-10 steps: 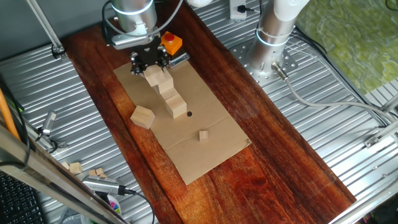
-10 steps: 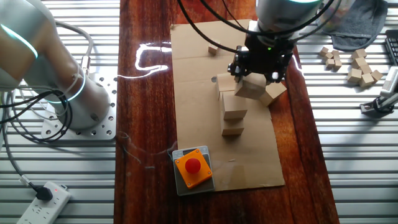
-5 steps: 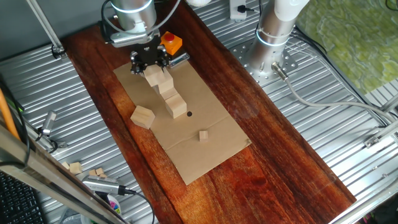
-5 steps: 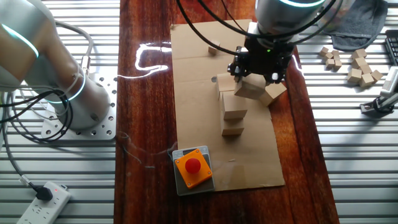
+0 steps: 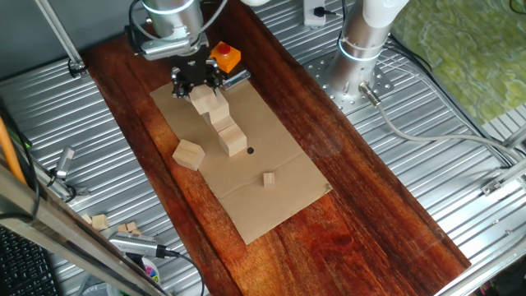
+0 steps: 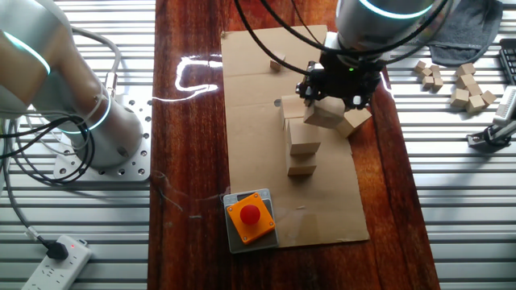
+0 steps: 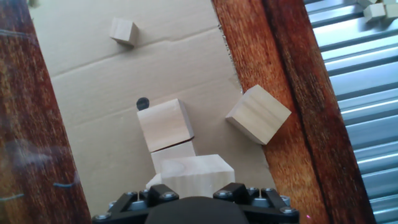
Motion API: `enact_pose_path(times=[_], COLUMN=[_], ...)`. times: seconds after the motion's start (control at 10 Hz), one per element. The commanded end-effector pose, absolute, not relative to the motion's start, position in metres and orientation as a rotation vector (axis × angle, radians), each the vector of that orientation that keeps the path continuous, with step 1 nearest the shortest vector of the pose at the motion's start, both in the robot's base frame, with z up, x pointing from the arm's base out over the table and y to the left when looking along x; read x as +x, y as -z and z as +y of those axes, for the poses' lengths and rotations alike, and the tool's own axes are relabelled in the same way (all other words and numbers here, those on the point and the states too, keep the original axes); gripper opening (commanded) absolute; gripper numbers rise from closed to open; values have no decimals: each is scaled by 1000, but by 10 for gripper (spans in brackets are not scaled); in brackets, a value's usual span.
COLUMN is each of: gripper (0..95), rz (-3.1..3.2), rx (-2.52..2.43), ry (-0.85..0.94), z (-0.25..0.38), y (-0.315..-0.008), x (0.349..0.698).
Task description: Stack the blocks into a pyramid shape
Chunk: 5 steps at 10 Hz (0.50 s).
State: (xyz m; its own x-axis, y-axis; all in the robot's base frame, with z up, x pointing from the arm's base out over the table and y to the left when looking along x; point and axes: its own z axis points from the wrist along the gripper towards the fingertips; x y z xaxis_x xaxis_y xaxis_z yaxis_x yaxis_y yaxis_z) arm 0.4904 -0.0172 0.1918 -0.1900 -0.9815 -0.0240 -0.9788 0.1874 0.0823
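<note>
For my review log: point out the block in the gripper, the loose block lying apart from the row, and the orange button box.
held block (image 6: 324, 113), the other fixed view, its side face.
loose block (image 5: 189, 154), one fixed view, its top face.
orange button box (image 6: 250, 220), the other fixed view, orange top beside the red button.

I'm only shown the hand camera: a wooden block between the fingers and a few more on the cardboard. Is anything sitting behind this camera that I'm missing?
Observer: Yes. An orange block with a red button sits at the end of the cardboard, just past the row of blocks.
Operator: Are there more wooden pieces anywhere?
Observer: A cluster of small wooden blocks lies off the cardboard, on the ribbed metal surface.
Operator: Is this the only robot here?
Observer: No. A second arm's white base stands on the metal beside the dark wooden board.
</note>
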Motion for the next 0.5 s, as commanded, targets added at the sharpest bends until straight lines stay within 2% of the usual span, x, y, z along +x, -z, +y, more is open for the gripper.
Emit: enact_pose_path(times=[0.1,0.5], gripper=[0,0], rz=[-2397,-2422], rx=[1968,1974], ry=[107,58], z=[-10,13], y=[-195,-192], x=[485,461])
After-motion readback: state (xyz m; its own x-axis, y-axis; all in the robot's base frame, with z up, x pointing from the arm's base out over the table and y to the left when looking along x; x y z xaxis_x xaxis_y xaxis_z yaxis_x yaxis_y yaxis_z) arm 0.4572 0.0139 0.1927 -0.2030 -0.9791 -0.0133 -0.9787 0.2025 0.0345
